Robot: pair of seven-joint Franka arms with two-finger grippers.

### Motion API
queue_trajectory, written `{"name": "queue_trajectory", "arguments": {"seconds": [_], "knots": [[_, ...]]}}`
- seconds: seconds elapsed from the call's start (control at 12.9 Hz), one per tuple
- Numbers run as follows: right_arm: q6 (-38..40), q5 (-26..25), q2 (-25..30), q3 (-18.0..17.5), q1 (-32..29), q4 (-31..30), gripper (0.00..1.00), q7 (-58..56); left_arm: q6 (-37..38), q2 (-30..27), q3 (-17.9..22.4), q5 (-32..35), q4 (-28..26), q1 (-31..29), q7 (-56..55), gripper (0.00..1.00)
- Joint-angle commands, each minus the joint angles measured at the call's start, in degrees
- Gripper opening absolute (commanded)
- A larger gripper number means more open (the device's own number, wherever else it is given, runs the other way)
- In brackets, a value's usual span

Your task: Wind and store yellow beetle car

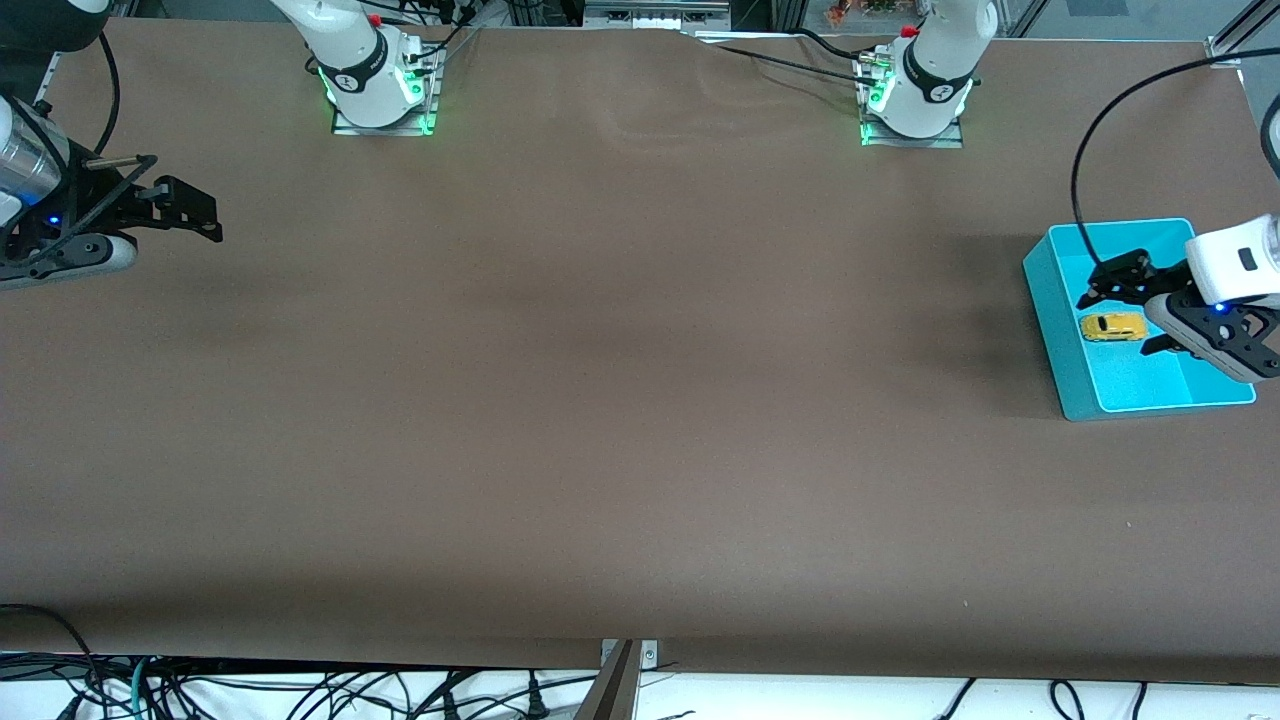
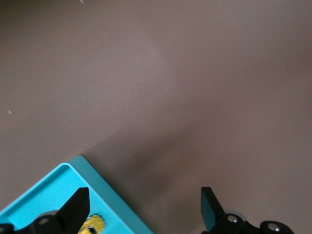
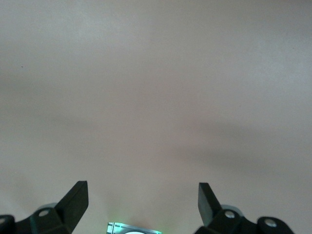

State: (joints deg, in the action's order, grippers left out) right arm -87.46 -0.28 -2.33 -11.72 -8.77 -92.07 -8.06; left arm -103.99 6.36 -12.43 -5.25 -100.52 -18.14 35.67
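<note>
The yellow beetle car (image 1: 1112,327) lies in a teal bin (image 1: 1046,305) at the left arm's end of the table. My left gripper (image 1: 1116,326) hovers over the bin high above the car, open, with nothing between its jaws. In the left wrist view the left gripper (image 2: 144,195) spans the bin's corner (image 2: 58,183), and a bit of the car (image 2: 92,225) shows beside one finger. My right gripper (image 1: 205,215) waits open and empty over the table at the right arm's end, and it is open in its own wrist view (image 3: 142,190) too.
The brown table top (image 1: 620,400) spreads between the two arms. Both arm bases (image 1: 380,95) (image 1: 915,105) stand at the table edge farthest from the front camera. Cables (image 1: 300,690) hang below the edge nearest to it.
</note>
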Motion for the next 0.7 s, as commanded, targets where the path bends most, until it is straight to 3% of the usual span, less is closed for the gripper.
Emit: {"name": "queue_trajectory", "arguments": {"seconds": [0.0, 0.16, 0.39, 0.62], "knots": [[1.15, 0.19, -0.39, 0.12, -0.10, 1.28, 1.00, -0.64, 3.16, -1.88, 0.39, -1.07, 2.16, 3.36, -16.01, 1.00], [1.15, 0.19, -0.39, 0.12, -0.10, 1.28, 1.00, -0.64, 7.30, -1.88, 1.61, -0.90, 4.10, 6.60, -23.77, 1.00], [1.06, 0.19, -0.39, 0.12, -0.10, 1.28, 1.00, -0.64, 10.56, -2.23, 6.79, -0.37, 4.98, 13.11, -32.56, 1.00], [1.15, 0.19, -0.39, 0.12, -0.10, 1.28, 1.00, -0.64, 12.50, -2.84, 7.68, -0.37, 4.98, 14.01, -38.48, 1.00]]}}
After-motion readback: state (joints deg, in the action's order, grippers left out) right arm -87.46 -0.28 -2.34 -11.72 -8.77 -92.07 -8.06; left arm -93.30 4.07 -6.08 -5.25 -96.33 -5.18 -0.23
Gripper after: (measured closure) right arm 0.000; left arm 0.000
